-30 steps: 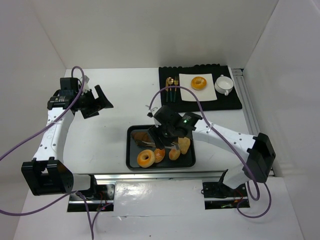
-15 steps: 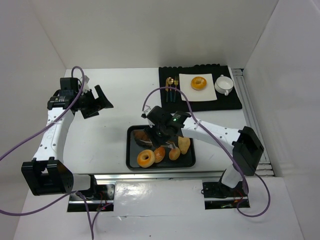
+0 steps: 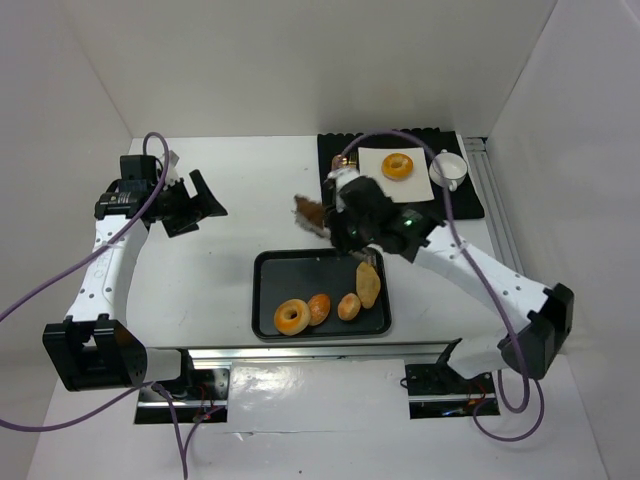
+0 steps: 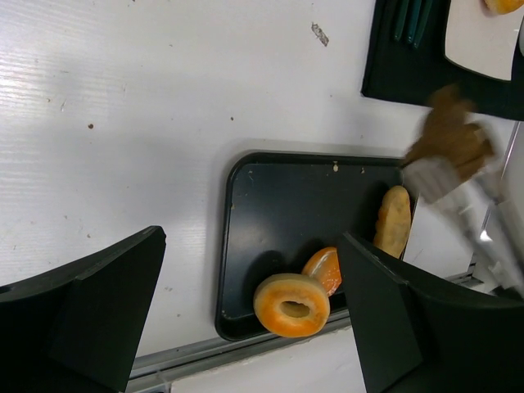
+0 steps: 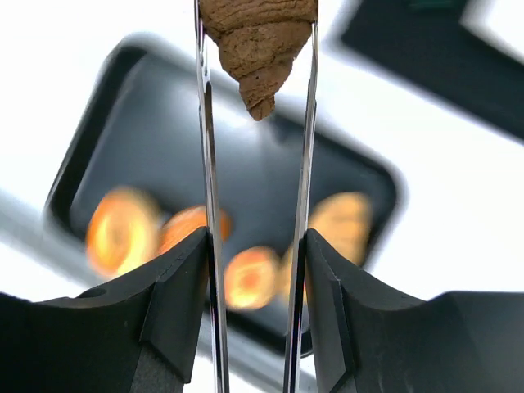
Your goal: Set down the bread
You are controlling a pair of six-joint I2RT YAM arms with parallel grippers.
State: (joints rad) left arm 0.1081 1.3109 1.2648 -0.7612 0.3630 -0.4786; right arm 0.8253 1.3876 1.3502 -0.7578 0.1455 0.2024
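My right gripper [image 3: 347, 218] is shut on a pair of metal tongs [image 5: 206, 164], and the tongs pinch the dark brown croissant [image 3: 308, 213] in the air just beyond the far edge of the black tray [image 3: 262, 300]. In the right wrist view the croissant [image 5: 258, 41] sits between the tong tips, above my right gripper [image 5: 255, 246]. A ring doughnut [image 3: 292, 317], two round buns [image 3: 319, 308] [image 3: 349, 306] and the tan roll [image 3: 368, 285] lie on the tray. A second doughnut [image 3: 398, 166] lies on a white napkin. My left gripper [image 3: 200, 200] is open and empty at far left.
A black mat [image 3: 460, 205] at the back right holds the white napkin [image 3: 375, 185], cutlery [image 3: 341, 180] and a white cup [image 3: 448, 170]. The left wrist view shows the tray [image 4: 233, 188] with the doughnut [image 4: 291, 304], a bun [image 4: 323, 266] and the roll [image 4: 394, 221].
My right gripper has lifted the croissant off the tray with the tongs and carried it up and back toward the mat. The left arm has not moved.
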